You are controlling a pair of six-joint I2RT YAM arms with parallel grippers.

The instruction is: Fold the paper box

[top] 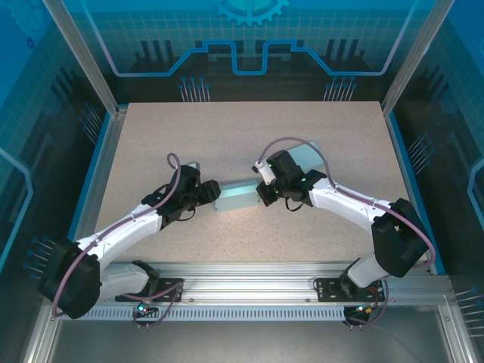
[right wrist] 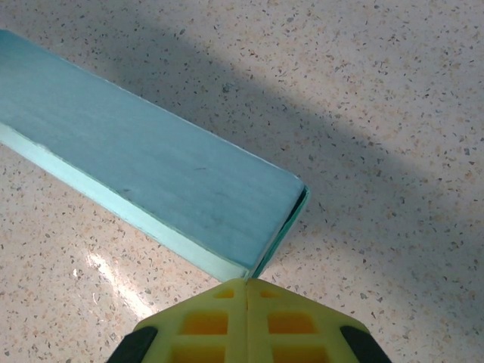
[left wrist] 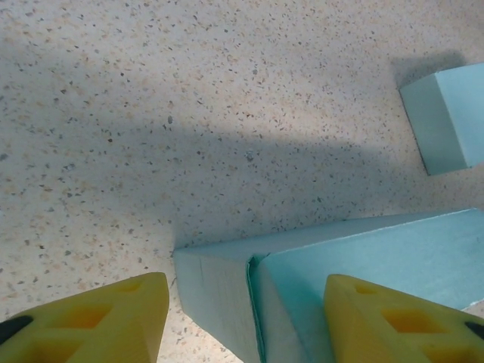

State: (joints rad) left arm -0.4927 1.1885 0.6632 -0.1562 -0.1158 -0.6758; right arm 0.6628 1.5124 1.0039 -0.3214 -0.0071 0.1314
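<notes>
While the paper box [top: 237,197] lies in the middle of the counter [top: 151,136] with the left gripper [left wrist: 246,325] open astride its left end and the right gripper [right wrist: 246,302] closed against its right corner, an uneven push could skid it aside or crumple the gaping end flap [right wrist: 291,219].

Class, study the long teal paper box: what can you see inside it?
Almost nothing: the paper box is closed up. Only a thin dark slit shows at the end flap by the right gripper. The walls hide the interior.
</notes>
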